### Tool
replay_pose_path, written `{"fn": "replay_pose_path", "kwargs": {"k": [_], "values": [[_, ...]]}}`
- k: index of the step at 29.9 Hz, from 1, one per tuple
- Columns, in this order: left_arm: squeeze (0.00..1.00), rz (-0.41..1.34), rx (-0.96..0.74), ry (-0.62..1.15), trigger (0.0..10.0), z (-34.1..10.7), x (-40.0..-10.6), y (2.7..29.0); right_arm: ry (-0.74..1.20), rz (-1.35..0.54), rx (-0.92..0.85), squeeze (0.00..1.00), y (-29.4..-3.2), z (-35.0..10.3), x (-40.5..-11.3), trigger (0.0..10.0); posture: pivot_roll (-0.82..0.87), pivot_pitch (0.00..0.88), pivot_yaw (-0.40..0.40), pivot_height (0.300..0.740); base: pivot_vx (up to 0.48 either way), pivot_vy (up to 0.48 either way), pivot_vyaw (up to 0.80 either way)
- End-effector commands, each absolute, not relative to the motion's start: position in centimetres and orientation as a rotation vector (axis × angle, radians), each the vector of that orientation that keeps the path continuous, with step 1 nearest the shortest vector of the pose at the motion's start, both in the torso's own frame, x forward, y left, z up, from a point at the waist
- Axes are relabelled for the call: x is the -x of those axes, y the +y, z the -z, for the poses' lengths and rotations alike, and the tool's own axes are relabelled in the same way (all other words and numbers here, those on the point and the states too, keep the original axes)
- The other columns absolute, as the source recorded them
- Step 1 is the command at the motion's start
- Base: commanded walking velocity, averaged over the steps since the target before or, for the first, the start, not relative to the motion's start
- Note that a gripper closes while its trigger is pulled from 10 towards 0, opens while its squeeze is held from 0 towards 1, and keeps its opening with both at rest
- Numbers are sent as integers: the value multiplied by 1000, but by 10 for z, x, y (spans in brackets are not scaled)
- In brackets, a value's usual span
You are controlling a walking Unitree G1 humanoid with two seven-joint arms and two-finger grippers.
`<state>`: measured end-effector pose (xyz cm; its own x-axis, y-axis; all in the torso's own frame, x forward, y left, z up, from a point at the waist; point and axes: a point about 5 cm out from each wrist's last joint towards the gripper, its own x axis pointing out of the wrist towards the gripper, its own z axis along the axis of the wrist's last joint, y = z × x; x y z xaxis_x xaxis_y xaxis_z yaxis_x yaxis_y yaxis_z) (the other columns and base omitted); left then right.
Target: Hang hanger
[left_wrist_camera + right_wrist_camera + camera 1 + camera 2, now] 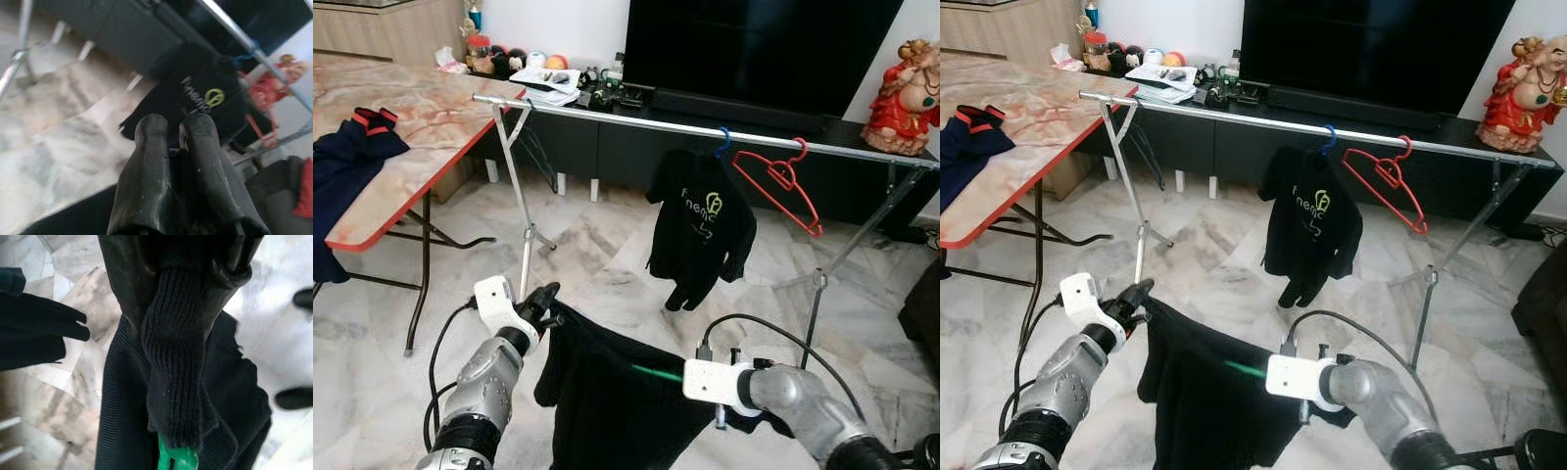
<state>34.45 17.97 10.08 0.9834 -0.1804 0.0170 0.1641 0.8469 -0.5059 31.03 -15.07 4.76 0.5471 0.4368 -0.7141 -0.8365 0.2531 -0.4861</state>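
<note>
Shirt (607,401) on a green hanger (656,373) stretches between our 2 grippers, left (546,299) and right (183,264), jaws clamped on fabric, low before the rail (636,120), ready to lift.

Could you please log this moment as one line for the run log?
left gripper: shut on black garment | right gripper: shut on its collar | green hanger: inside garment | rail: not reached

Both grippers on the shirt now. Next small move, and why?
Probably lift it toward the rail. The left gripper and right gripper hold a black shirt on a green hanger well below the rail, and there is bare rail left of the hung shirt.
</note>
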Motion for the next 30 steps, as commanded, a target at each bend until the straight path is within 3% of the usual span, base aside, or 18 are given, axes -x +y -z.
{"fn": "replay_pose_path", "kwargs": {"k": [1,12,20,24,30], "values": [[0,265,525,13,0,-110,-344,175,470,-776,886,0,-157,-55,-322,0,102,40,-91,740,0,0,0],[0,517,439,98,0,-112,-331,153,249,-797,401,0,-113,-96,-341,0,106,38,-88,740,0,0,0],[0,660,435,95,0,-124,-322,138,312,-790,494,0,-116,-85,-342,0,112,33,-92,740,0,0,0],[0,839,377,118,0,-129,-306,123,364,-736,508,0,-120,-81,-346,0,116,26,-90,740,0,0,0],[0,690,342,75,0,-136,-318,138,524,-828,678,0,-133,-58,-333,0,123,12,-87,740,0,0,0]]}}
